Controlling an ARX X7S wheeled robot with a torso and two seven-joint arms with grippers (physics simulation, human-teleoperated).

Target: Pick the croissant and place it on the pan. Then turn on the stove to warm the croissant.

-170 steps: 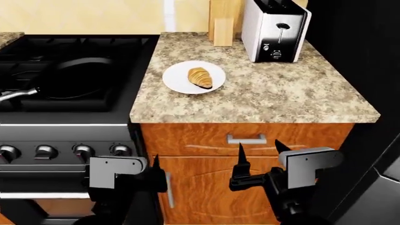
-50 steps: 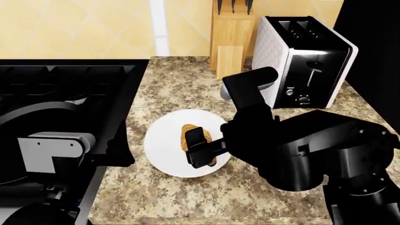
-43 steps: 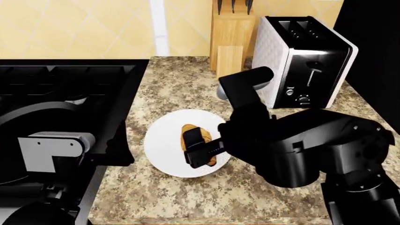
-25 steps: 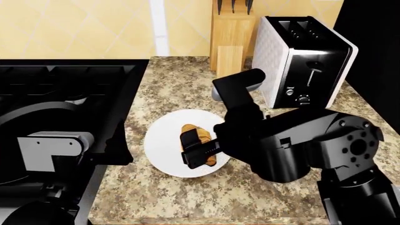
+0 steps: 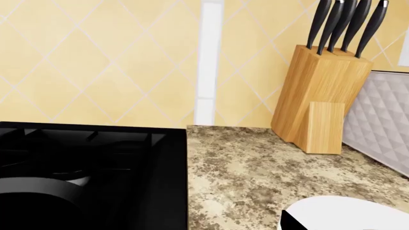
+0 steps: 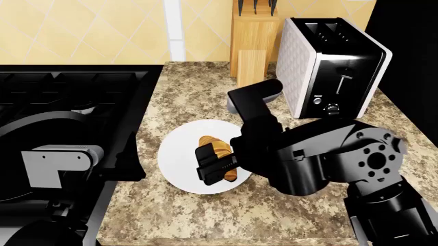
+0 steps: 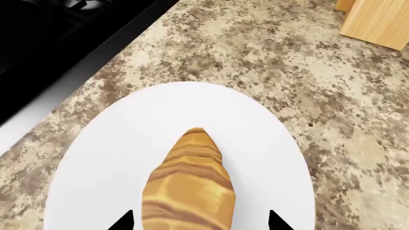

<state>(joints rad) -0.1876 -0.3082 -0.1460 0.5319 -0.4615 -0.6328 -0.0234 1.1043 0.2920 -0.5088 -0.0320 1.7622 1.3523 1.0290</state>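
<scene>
The pan [image 6: 48, 148] sits on the stove [image 6: 75, 87], under the left gripper [image 6: 126, 166], whose finger spread cannot be told. Under the right gripper lies the white plate [image 6: 176, 156]. Its fingers [image 7: 121, 223] stand apart, straddling the croissant [image 7: 188, 187] on that plate.

The croissant [image 7: 188, 187] is golden-brown with darker ridged stripes. It lies flat on a round white plate [image 6: 179, 154] on the speckled counter [image 6: 198, 102], its tapered tip pointing away from my right end effector [image 6: 213, 164], whose 2 dark fingertips [image 7: 121, 222] sit on either side of its wide end. The black pan [image 6: 41, 148] rests on the grates of the black stove [image 6: 75, 87], just beside the counter and largely hidden behind my left arm.
</scene>
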